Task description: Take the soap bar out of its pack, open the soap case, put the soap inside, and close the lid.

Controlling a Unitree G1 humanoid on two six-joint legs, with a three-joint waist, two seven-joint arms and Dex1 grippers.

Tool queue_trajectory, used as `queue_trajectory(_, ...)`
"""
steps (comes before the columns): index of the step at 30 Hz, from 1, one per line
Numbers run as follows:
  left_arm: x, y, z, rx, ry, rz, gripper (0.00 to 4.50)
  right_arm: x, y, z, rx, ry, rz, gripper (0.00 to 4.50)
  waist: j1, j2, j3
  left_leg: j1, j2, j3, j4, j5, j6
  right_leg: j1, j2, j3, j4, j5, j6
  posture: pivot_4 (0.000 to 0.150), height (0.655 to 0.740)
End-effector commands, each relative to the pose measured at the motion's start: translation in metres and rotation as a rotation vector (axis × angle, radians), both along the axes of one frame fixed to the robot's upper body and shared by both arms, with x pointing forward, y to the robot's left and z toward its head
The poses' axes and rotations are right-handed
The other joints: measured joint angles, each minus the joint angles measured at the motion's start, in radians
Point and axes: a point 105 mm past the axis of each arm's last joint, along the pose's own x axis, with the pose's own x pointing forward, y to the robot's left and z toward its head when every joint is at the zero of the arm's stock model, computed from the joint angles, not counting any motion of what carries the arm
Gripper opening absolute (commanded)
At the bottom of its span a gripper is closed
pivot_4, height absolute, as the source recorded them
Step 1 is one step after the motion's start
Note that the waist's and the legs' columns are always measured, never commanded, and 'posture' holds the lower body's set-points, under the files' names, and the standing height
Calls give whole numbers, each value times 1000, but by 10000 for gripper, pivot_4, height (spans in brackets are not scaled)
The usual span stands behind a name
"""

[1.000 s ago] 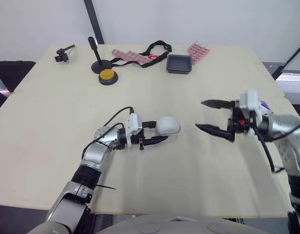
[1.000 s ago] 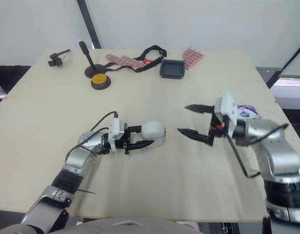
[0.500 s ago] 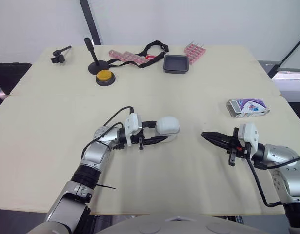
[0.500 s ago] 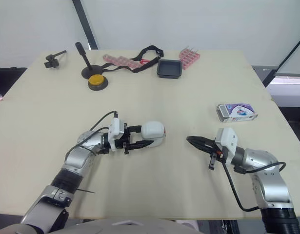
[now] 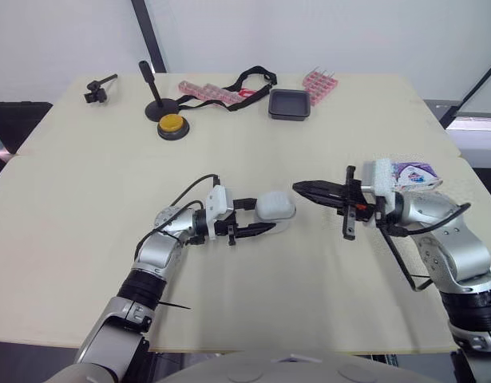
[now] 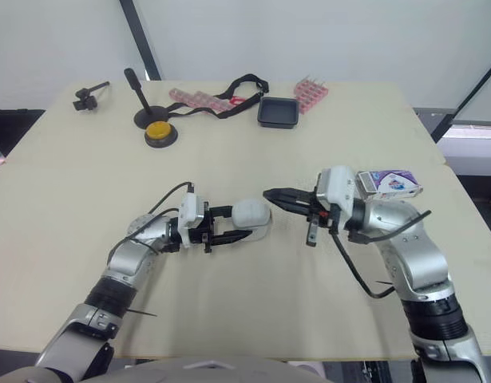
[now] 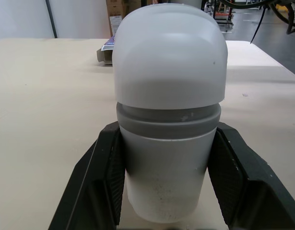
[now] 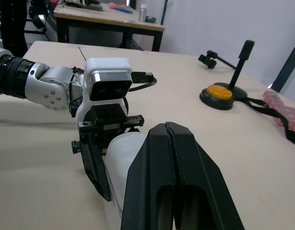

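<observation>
**Shut right gripper is brought up to the soap case**

Near the front of the table (image 5: pixel 85 199), the soap case (image 5: pixel 277 207) is held by the left gripper (image 5: pixel 259 216). The two black fingers are pressed on the case, one on each side. The case stands on the table with its white lid end pointed up. The lid is on. This hold is the same as it was a second ago.

A little further back, the right gripper (image 5: pixel 298 187) is seen. Its fingers are pressed together and nothing is held between them. The tips are pointed at the lid and are very near it, but it cannot be told if they touch. One second ago these fingers were spread wide. Half a second ago they were shut, lower down, and well apart from the case. So the right arm has been swung in toward the case. It is likely that the lid is to be pushed or lifted open next.

Behind the right arm, the soap pack (image 5: pixel 417 173) lies near the right edge of the table, well apart from the case. It is not held. The soap is probably inside it, so that step is not yet done.

At the far end, a yellow button (image 5: pixel 174 125), a black tray (image 5: pixel 290 104) and a black strap (image 5: pixel 249 80) are left alone.
</observation>
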Motion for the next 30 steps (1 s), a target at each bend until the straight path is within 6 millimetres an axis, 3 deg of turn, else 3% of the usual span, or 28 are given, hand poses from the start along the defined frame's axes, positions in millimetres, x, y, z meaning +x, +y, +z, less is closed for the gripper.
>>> queue_trajectory(1,0,-1,7,-11,-35,4,19172,4,2,2,-34,-28,-13,314,0,0,0,0,0,0,0,0,0,0,0,0,0,0,1,1500,7291)
queue_trajectory(14,1,3,6,1,-40,16,19172,0,17,-8,-90,-4,59,314,-1,0,0,0,0,0,-1,0,0,0,0,0,0,2,4,1500,7291)
queue_trajectory(30,1,5,5,13,-45,23,19172,8,17,-29,-196,52,28,314,-3,0,0,0,0,0,-1,0,-1,2,0,0,0,2,4,1500,7291)
